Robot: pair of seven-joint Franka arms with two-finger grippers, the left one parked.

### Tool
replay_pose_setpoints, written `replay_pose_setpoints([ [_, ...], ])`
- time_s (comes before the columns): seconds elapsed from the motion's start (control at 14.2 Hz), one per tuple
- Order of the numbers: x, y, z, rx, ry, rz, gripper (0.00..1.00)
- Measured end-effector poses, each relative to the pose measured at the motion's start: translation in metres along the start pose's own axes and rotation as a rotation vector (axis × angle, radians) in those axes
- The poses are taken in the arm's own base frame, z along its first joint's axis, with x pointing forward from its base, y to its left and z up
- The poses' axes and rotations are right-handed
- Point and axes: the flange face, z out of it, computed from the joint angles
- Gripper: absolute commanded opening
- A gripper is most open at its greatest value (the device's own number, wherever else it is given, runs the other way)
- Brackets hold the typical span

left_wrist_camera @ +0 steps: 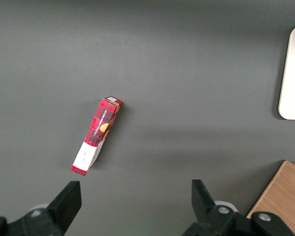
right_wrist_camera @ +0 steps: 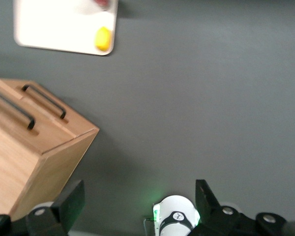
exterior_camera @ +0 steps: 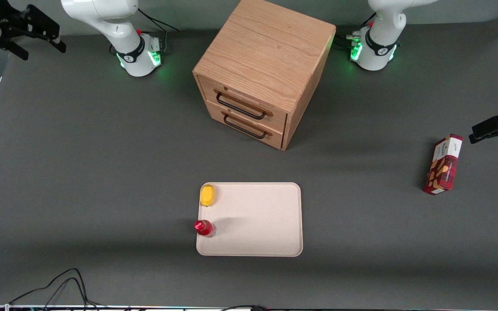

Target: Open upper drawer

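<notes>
Upper drawer (exterior_camera: 244,105) shut, topmost of two in oak cabinet (exterior_camera: 266,52) mid-desk, front angled toward working arm's end. Likely stiff, slides on straight pull; grip thin black wire handle (exterior_camera: 240,107) at middle, not the matching lower drawer's. Gripper (right_wrist_camera: 137,199) raised near own base, well apart from cabinet, fingers (right_wrist_camera: 69,199) spread open, holding nothing.

Right arm's tool (right_wrist_camera: 137,201) hangs raised, fingers spread.

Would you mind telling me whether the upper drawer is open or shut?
Shut: the upper drawer sits flush with the lower drawer. The open hand hangs high above the table, away from it.
</notes>
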Motion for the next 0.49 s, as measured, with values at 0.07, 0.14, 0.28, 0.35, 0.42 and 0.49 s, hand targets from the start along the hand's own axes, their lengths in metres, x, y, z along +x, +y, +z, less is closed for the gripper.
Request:
replay_pose_setpoints([
  [0.07, -0.001, -0.01, -0.006, 0.004, 0.014, -0.058, 1.0],
  [0.14, -0.002, -0.027, -0.01, 0.011, 0.025, -0.112, 1.0],
  [0.28, -0.002, -0.069, -0.01, 0.081, 0.025, -0.2, 1.0],
  [0.35, 0.0, -0.082, -0.008, 0.127, 0.018, -0.229, 1.0],
  [0.42, 0.004, -0.092, -0.003, 0.167, 0.004, -0.253, 1.0],
  [0.49, 0.009, -0.102, 0.004, 0.195, -0.014, -0.279, 1.0],
])
